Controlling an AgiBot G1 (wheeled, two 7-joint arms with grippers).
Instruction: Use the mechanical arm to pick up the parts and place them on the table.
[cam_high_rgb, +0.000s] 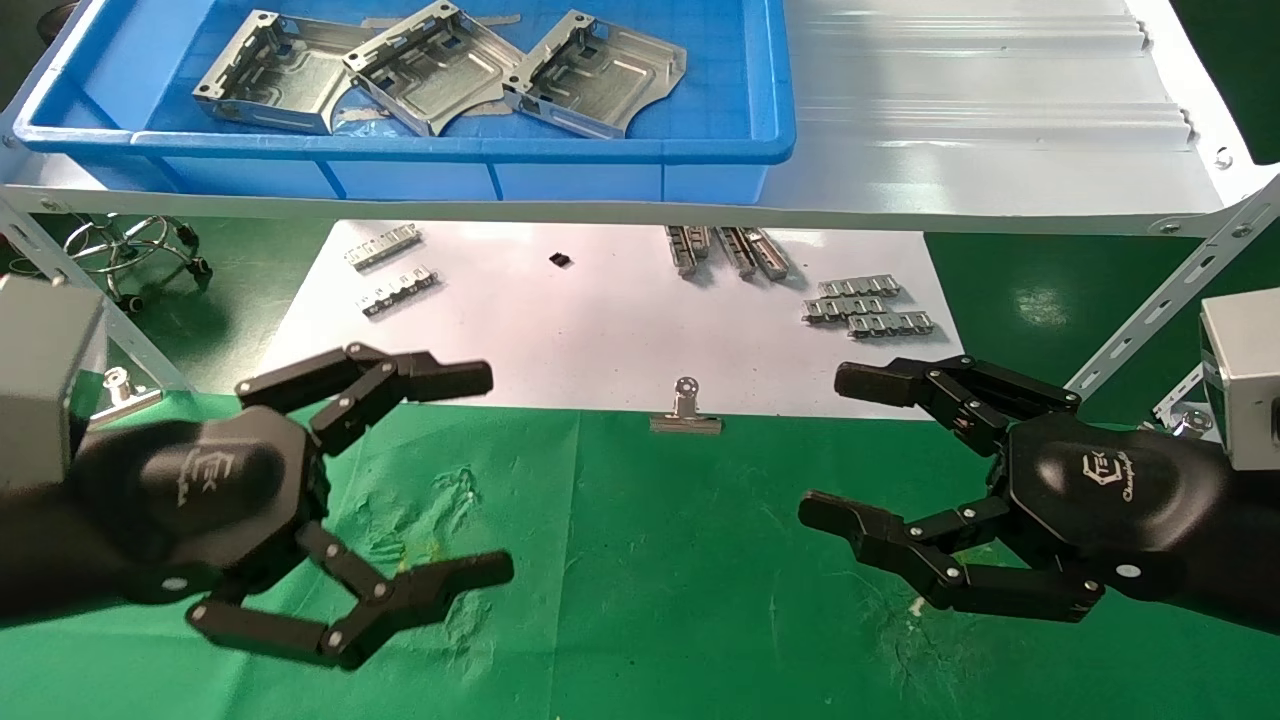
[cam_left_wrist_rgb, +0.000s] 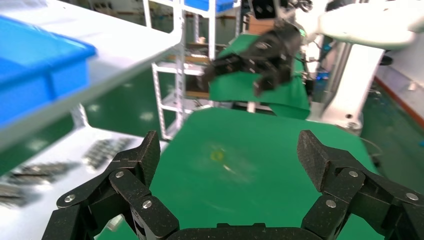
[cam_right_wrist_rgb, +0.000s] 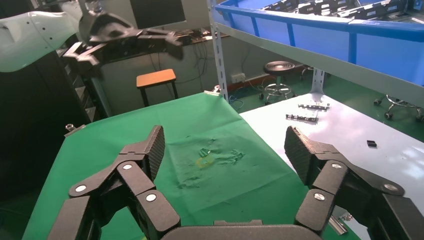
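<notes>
Nothing grasped yet. Left tool (cam_high_rgb: 420, 480) spread wide and empty, high over the green counter (cam_high_rgb: 640, 600), in front of the blue tray (cam_high_rgb: 400, 150). Right tool (cam_high_rgb: 850, 450) likewise spread and empty over the counter, idle.

Three parts (cam_high_rgb: 430, 65) lying inside the tray, overlapping. Best, probably, to raise the left tool over the tray wall, take the top plate by an upturned slotted edge, lift straight. Thin stamped metal, shiny, likely slippery; concave-cut corners, embossed channels. Cloth wrinkled, soft.
</notes>
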